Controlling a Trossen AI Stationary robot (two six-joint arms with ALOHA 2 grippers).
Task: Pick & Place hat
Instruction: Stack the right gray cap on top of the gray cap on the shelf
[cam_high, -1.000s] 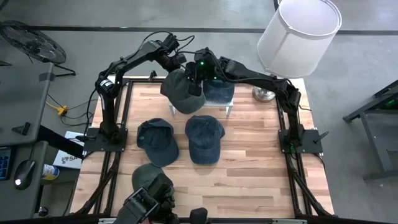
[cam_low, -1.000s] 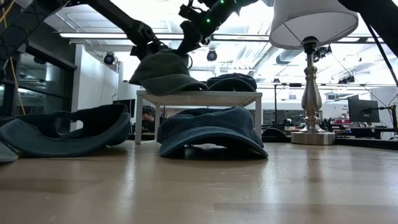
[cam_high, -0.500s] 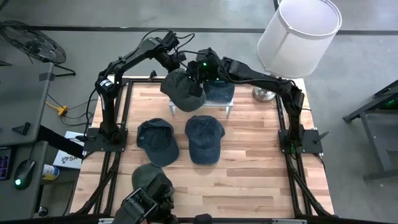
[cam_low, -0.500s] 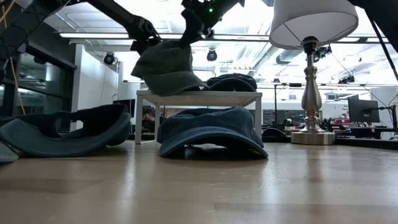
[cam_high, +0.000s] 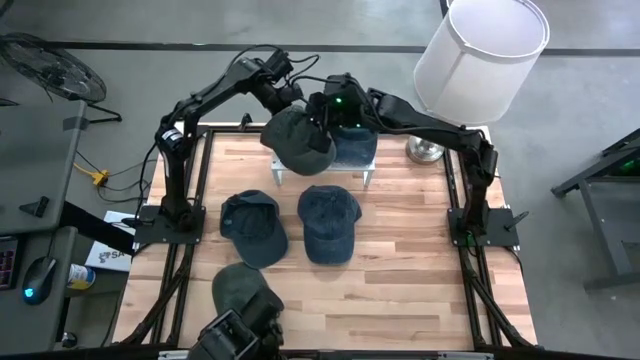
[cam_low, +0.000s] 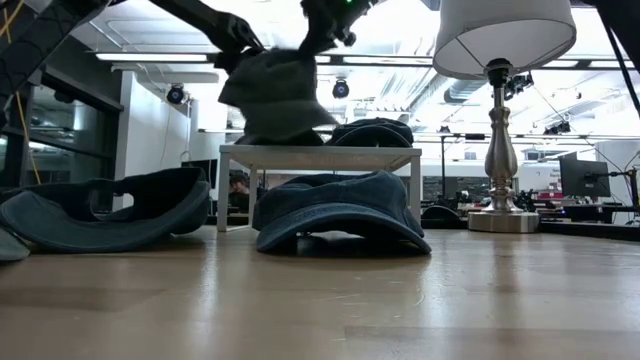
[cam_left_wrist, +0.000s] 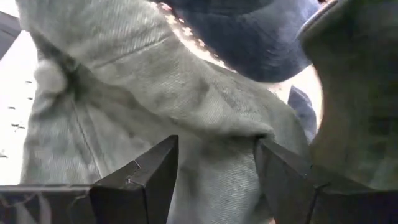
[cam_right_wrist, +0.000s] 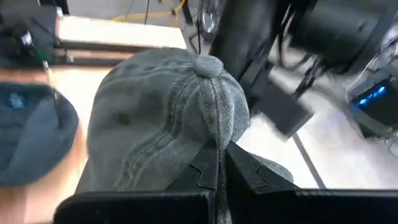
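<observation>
A grey-green hat hangs over the left end of a small white stand at the table's far side, its lower edge close above the stand's top. Only my right gripper has it. My left gripper comes from the far left and is part open over its cloth. My right gripper comes from the right and is shut on its crown. A dark blue hat lies on the stand beside it. My left gripper is over the hat's grey cloth with its two fingers well apart, not gripping it. It slants down from the far left. The hat hangs below it. My right gripper pinches a thin ridge of crown cloth along a seam, a little below the top button, between its shut fingers. It slants down from the table's right. The crown bulges up ahead of the fingers and the hat hangs tilted.
Two dark blue hats lie crown up on the table before the stand. A green hat lies at the near edge. A lamp with a white shade stands at the far right corner.
Both grippers have risen together with the grey-green hat. The hat, which rested on the stand's left end with its brim out, has been lifted and tipped steeper, and now hangs bunched from my right gripper.
</observation>
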